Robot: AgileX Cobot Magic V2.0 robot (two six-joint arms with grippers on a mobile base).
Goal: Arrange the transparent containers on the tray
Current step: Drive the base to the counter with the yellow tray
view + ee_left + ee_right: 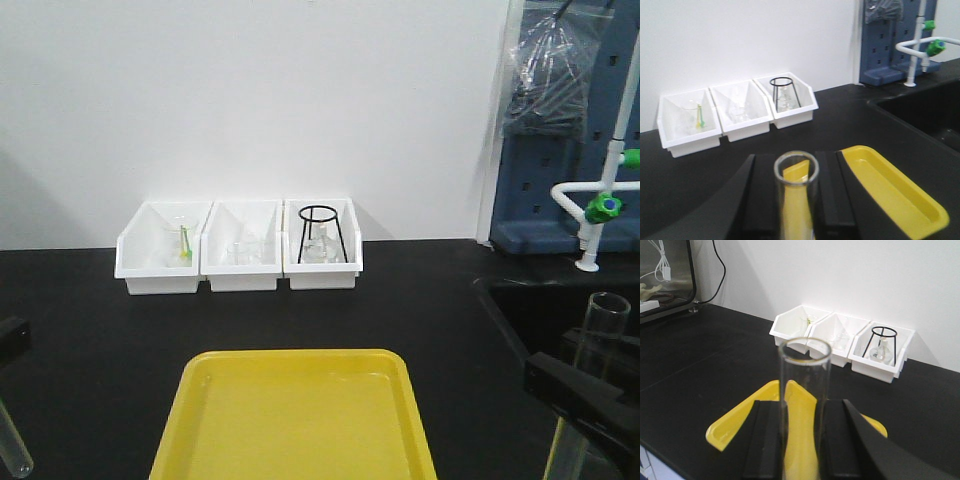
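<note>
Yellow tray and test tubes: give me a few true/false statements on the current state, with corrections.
1. The right gripper is shut on a test tube, the right tube. True.
2. One test tube already lies on the yellow tray. False: the tray holds no tube; both tubes are in the grippers.
3. The black wire stand sits in the leftmost white bin. False: it stands in the rightmost bin in the front view.
4. The left gripper holds the left tube. True.
</note>
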